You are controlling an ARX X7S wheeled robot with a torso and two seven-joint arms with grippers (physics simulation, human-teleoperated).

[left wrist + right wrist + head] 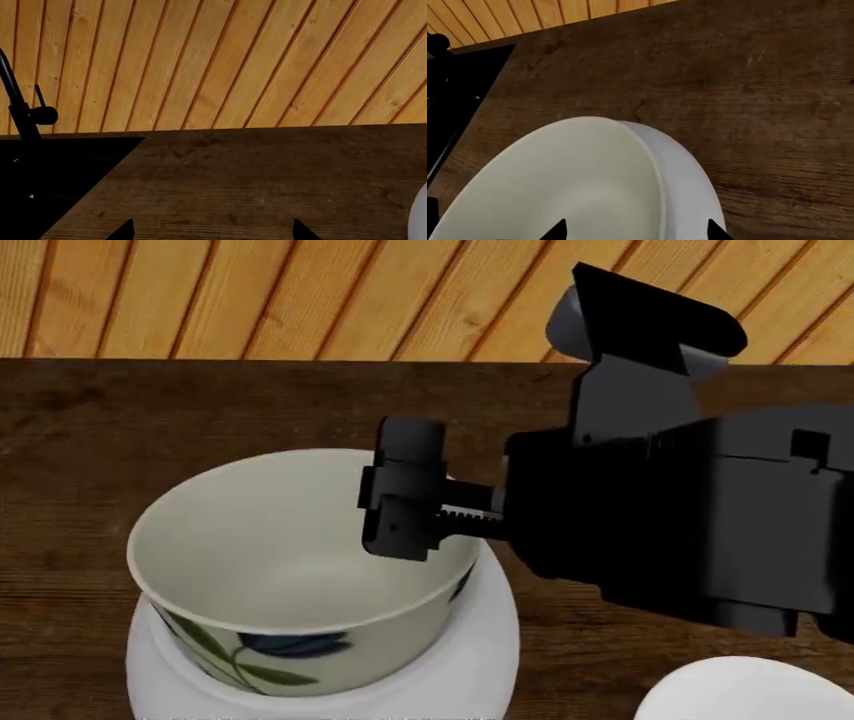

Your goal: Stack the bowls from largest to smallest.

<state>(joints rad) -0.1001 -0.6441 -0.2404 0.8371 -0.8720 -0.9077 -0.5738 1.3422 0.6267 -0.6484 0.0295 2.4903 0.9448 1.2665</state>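
Fingers [400, 490] of R arm spread over floral bowl [287, 570]; L fingers' [212, 231] state unclear, small bowl [754, 692] cropped.

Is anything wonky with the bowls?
A bit. The flowered bowl sits tilted inside the big white bowl, not yet level, with the right gripper at its rim. Nothing is spilled or broken.

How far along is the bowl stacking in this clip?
Done: the floral bowl sits, slightly tilted, inside the large white bowl.

In hand: the right tool hovers open over the floral bowl's rim, holding nothing; the left tool is open over bare counter.

Left: the small white bowl, on the counter to the right, goes on top.
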